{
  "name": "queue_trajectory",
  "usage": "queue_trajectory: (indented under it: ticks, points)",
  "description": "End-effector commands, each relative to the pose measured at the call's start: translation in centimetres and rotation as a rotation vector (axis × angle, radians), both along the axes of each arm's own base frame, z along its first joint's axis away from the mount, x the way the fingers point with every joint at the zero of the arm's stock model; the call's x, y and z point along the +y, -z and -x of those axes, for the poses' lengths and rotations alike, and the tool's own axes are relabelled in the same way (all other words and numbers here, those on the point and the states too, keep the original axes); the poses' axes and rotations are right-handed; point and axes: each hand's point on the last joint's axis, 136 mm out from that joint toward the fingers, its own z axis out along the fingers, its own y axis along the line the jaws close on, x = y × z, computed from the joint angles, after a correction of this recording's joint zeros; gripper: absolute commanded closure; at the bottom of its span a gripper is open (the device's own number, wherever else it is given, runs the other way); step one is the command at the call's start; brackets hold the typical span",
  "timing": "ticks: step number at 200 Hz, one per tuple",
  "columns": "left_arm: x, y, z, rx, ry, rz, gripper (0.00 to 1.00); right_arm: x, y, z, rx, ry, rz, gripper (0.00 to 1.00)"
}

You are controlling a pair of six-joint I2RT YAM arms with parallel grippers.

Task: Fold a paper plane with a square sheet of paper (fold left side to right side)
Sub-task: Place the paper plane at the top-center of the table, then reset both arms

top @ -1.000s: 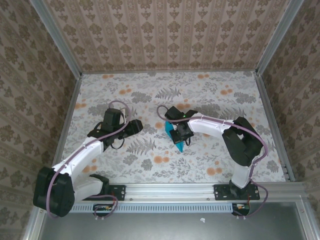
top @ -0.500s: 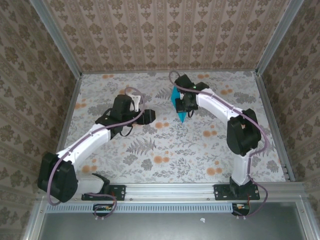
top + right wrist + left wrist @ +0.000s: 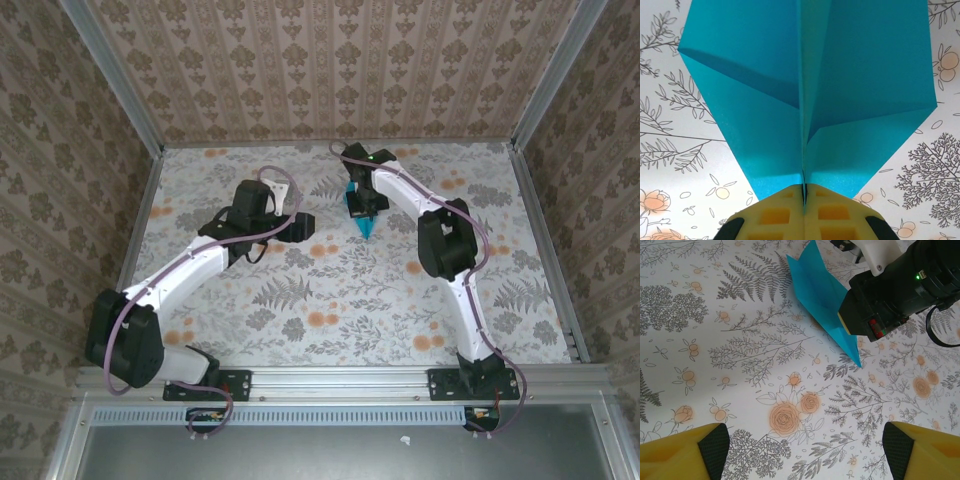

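Right gripper (image 3: 804,196): pads clamped on centre fold of paper plane (image 3: 865,75). Over the last second plane was carried from table centre to far side. Nose tip seems to touch floral table (image 3: 740,385), but contact is unclear. Left gripper (image 3: 806,445) followed, jaws widened, empty. Paper is thin matte cyan, crisp creases, dart-shaped. Folding likely complete.

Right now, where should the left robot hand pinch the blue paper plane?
Probably the paper plane at its free pointed end, poking out past the shut right gripper. Come from the left gripper side: that end looks thin and folded flat, so its open jaws could close across it.
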Motion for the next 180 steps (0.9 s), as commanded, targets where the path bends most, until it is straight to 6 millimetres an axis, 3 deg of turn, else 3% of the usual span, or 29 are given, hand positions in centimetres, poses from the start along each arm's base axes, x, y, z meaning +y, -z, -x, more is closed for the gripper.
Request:
queue_trajectory:
  ticks: [1,25,47,82,107,123,143,173,180]
  points:
    - [-0.2,-1.2,-0.4,-0.039,0.01,-0.011,0.14,-0.8,0.8,0.5,0.058,-0.003,0.038,0.93]
    - [0.0,-1.3,-0.4,-0.047,0.008,-0.017,0.09,-0.5,0.8,0.6,0.062,-0.008,0.028,0.79]
    - [0.1,-1.5,-0.3,-0.054,0.008,-0.02,0.05,-0.7,-0.8,0.4,0.031,-0.011,0.026,0.67]
    - [1.0,-2.2,-0.1,-0.075,-0.014,-0.031,0.01,-1.3,-6.0,1.1,-0.075,-0.015,0.0,0.51]
    - [2.8,-2.5,0.1,-0.077,-0.067,-0.028,0.0,-2.3,-10.1,3.5,-0.166,-0.015,-0.043,0.39]
    - [4.5,-2.5,0.3,-0.069,-0.121,-0.004,0.0,-3.6,-12.1,5.6,-0.234,-0.006,-0.057,0.31]
    - [8.9,-2.1,0.1,-0.067,-0.259,0.017,0.0,-5.7,-13.9,8.3,-0.338,0.02,-0.073,0.2]
    - [15.5,-1.5,1.1,-0.115,-0.468,0.014,0.0,-9.9,-14.7,11.2,-0.539,0.128,-0.106,0.01]
    - [16.9,-1.1,1.5,-0.128,-0.51,-0.002,0.0,-11.0,-14.5,11.7,-0.587,0.168,-0.105,0.0]
